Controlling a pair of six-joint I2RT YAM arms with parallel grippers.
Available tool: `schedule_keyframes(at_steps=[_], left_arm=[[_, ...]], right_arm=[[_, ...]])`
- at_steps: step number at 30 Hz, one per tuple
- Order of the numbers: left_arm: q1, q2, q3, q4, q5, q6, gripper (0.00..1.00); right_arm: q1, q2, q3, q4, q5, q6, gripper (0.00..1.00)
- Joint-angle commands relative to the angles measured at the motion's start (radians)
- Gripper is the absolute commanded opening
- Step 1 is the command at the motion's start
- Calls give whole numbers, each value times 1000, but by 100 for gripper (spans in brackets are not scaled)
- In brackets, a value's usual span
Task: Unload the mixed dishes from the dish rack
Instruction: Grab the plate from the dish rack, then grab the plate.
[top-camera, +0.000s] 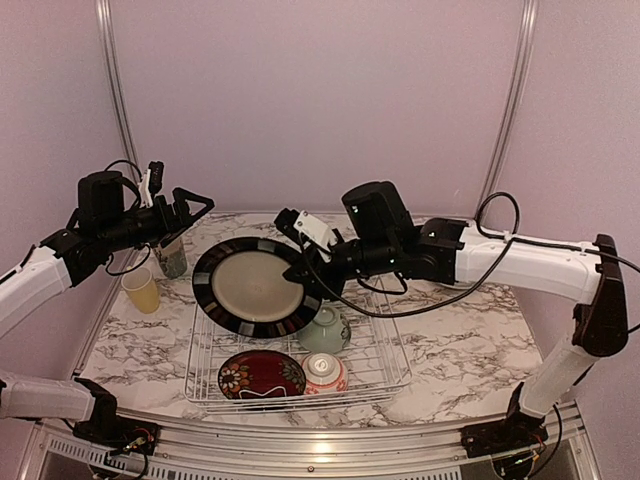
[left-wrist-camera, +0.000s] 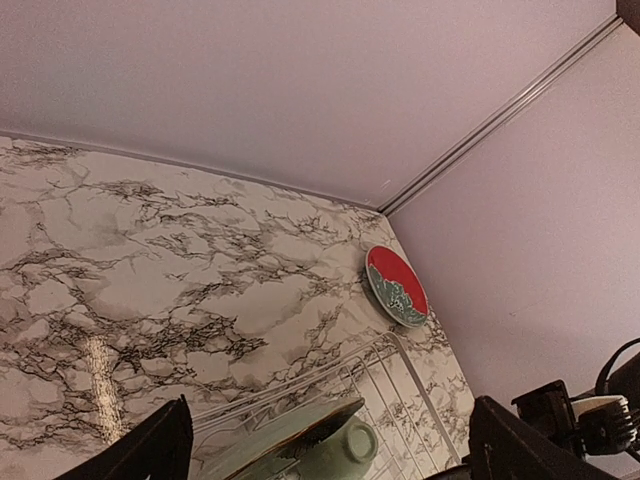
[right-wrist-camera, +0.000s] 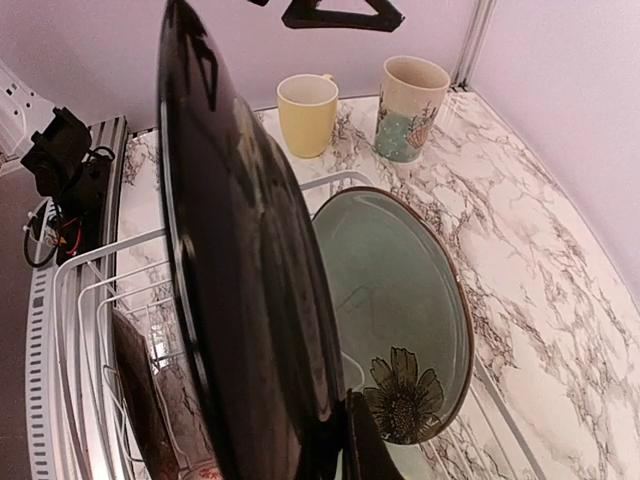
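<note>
Right gripper is clamped on the right rim of the round black-rimmed cream plate, which is tilted over the rear left of the white wire dish rack. Left gripper, jaws apart and empty, hangs over the tall patterned cup by the table's left edge. A pale green bowl sits in the rack.

We see a white tabletop veined in grey marble, edged in front by a shiny metal rail and enclosed by plain pale lilac walls, with slim silver posts rising at both back corners.
</note>
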Motion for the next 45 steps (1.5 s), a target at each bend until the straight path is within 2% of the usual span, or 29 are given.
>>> schedule_keyframes(at_steps=[1, 4, 6, 10, 16, 25, 38, 45], left_arm=[[-3, -12, 8, -25, -12, 17, 99], [-3, -10, 8, -25, -12, 17, 99], [-3, -9, 8, -23, -11, 17, 99], [-2, -4, 4, -17, -10, 17, 99], [-5, -12, 1, -21, -13, 19, 99], [-3, -25, -4, -32, -17, 22, 99], [-4, -15, -4, -27, -12, 22, 99], [-4, -9, -4, -27, -8, 22, 99]], right_arm=[[7, -118, -1, 220, 74, 70, 0], [-6, -176, -41, 279, 155, 143, 0], [-40, -239, -85, 347, 152, 229, 0], [-165, -344, -199, 484, 45, 415, 0], [-378, -401, -349, 647, -164, 677, 0], [-681, -456, -580, 851, -276, 1033, 0], [-1065, -542, -808, 835, -253, 1257, 0], [-1126, -534, -827, 756, -193, 1293, 0]])
